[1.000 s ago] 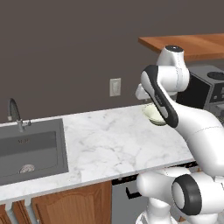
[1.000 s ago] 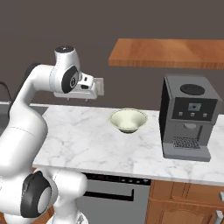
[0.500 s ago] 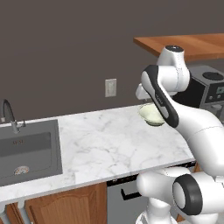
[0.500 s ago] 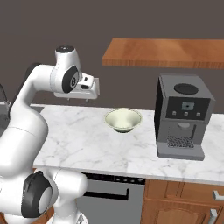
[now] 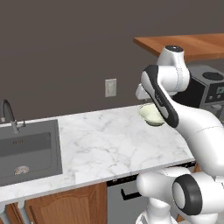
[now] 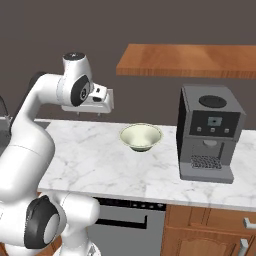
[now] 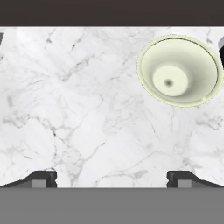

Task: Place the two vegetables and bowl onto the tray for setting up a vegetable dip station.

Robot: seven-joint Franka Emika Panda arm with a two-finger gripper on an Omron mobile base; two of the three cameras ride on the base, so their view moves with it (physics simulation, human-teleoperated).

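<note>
Change since earlier frames: both base views have slid sideways along the counter, so the camera has moved; the bowl's shift toward the left of the right base view is a shift of framing, not of the bowl. Arm pose looks unchanged.
Gripper [image 6: 88, 114]: held high above the marble counter [image 6: 90, 155], pointing down; nothing between the fingers.
Jaws: spread wide, both tips standing far apart at the bottom of the hand view [image 7: 112, 177], with bare marble between them.
Bowl [image 6: 141, 137]: pale cream-green, upright on the counter, empty; to the right of the gripper in the right base view, and at upper right in the hand view [image 7: 178, 70]. Apart from the gripper, not touched.
Coffee machine [image 6: 208, 133]: dark grey, on the counter right of the bowl, near but not touching.
Sink [image 5: 27, 151]: set into the counter at far left of the left base view, faucet [image 5: 8, 114] behind it.
Wall outlet [image 5: 110, 87]: on the dark wall behind the counter.
Wooden shelf [image 6: 190, 60]: above the coffee machine.
</note>
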